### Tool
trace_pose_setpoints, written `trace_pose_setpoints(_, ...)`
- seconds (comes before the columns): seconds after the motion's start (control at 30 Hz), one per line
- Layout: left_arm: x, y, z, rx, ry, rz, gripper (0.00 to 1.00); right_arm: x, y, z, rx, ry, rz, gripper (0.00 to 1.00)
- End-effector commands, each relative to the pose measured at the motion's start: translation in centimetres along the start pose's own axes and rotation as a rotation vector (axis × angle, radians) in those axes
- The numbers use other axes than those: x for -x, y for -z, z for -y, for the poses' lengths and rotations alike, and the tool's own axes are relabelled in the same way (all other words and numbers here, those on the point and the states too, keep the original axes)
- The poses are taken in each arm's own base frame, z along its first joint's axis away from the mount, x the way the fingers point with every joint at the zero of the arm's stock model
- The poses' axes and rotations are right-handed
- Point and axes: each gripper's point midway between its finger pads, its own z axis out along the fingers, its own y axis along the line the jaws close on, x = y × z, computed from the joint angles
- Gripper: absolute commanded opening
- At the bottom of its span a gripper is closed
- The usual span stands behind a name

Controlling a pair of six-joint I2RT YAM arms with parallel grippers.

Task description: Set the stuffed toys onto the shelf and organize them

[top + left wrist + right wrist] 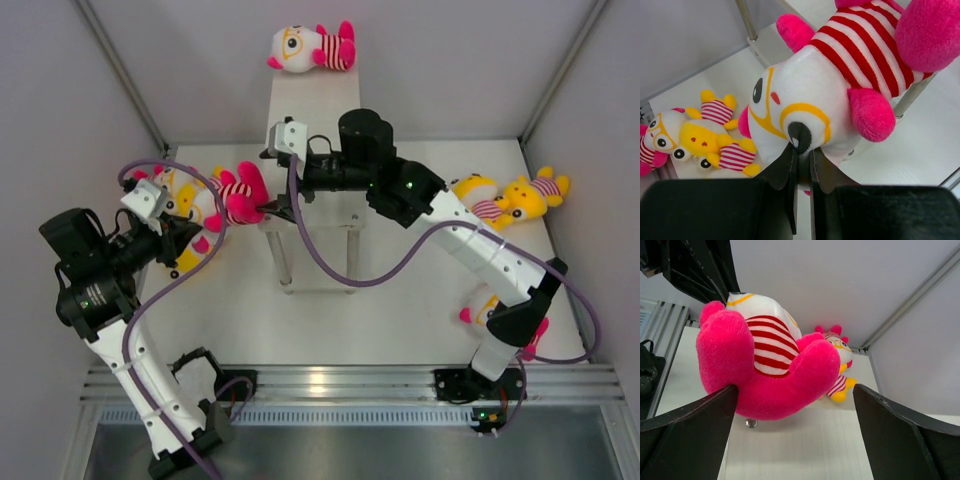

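Stuffed toy under handling is the white-headed toy [237,193], and it is hanging just off the left side of the shelf [315,100], near its front end. Whether it is touching the shelf cannot be told. The left gripper [802,150] is pinching the toy's white head, with both fingers pressed together on the plush by a black eye. The right gripper [795,387] is spread wide around the toy's pink legs. Its one finger [715,405] is brushing the plush and the other is standing apart.

The right arm is covering the middle of the shelf's top board in the top view. A second toy [310,48] is lying across the shelf's far end. The left arm is partly hiding a heap of toys [705,135] on the table's left side, so their count is not clear. The right forearm is hiding most of another pink-limbed toy [478,308]. Two yellow toys [525,198] are lying by the right wall.

The table [400,300] is showing white and flat. Plain grey walls [450,60] are enclosing it on three sides, and a metal rail [330,383] is running along its near edge.
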Motion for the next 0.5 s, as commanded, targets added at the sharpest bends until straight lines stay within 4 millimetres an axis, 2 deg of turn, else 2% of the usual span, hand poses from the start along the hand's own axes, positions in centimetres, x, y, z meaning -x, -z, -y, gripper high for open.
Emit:
trace_pose_setpoints(0.0,0.8,0.0,1.0,-0.052,-0.044,0.037,0.03,2.8,2.6,0.0,-0.056,0.068,0.033,0.99)
trace_pose_setpoints(0.13,1.0,0.1,1.2,-0.054,-0.045,0.043,0.03,3.8,3.4,0.2,-0.103,0.047,0.081,0.99)
trace_pose_setpoints(0.3,0.8,0.0,1.0,-0.05,-0.045,0.038,0.03,4.6,3.6,-0.8,-0.076,0.038,0.118,0.99)
trace_pose_setpoints(0.47,0.8,0.0,1.2,-0.062,-0.042,0.044,0.03,4.6,2.0,-2.0,-0.044,0.026,0.126,0.99)
